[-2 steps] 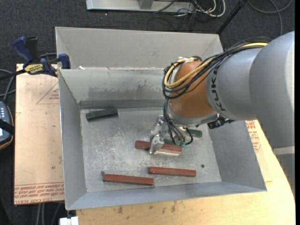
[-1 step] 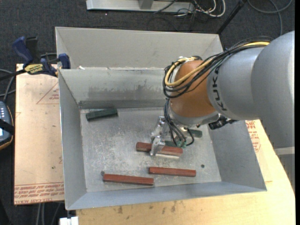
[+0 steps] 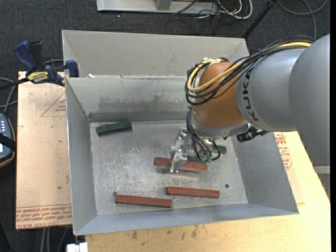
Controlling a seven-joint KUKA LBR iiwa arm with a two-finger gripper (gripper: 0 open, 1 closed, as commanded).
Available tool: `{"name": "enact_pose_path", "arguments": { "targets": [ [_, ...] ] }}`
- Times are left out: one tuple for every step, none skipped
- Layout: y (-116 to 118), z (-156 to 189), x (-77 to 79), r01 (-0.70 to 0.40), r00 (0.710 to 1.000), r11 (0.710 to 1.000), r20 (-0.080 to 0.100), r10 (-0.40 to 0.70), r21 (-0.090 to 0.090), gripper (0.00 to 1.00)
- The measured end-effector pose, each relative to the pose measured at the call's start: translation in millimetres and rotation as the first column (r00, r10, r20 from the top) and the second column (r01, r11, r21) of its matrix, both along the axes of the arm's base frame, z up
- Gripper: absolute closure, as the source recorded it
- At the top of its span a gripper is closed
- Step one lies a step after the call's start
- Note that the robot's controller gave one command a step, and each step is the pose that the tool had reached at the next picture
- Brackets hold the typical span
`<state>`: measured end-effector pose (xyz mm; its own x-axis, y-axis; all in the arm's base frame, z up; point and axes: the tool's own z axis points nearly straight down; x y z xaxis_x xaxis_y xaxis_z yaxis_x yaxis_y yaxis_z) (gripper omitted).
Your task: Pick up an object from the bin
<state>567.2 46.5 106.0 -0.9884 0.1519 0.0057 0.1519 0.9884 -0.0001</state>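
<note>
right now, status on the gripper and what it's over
Gripper down at middle red-brown bar, grasp unclear. Two more bars nearer the camera, dark block back left. Nothing blocking.

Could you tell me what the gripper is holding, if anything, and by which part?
Cannot be told: the gripper sits on the left half of the middle reddish-brown bar, which lies flat.

Silver-grey arm [image 3: 286, 85], black KUKA lettering [image 3: 247, 102], orange wrist cover [image 3: 216, 100], looped yellow and black cables [image 3: 196, 81], metal end effector [image 3: 177, 164]
</note>
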Motion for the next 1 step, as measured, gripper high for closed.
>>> {"name": "enact_pose_path", "arguments": {
  "targets": [
    [0.3, 19.7, 3.1, 0.000, 1.000, 1.000, 0.009, 0.000, 0.001, 1.00]
  ]
}}
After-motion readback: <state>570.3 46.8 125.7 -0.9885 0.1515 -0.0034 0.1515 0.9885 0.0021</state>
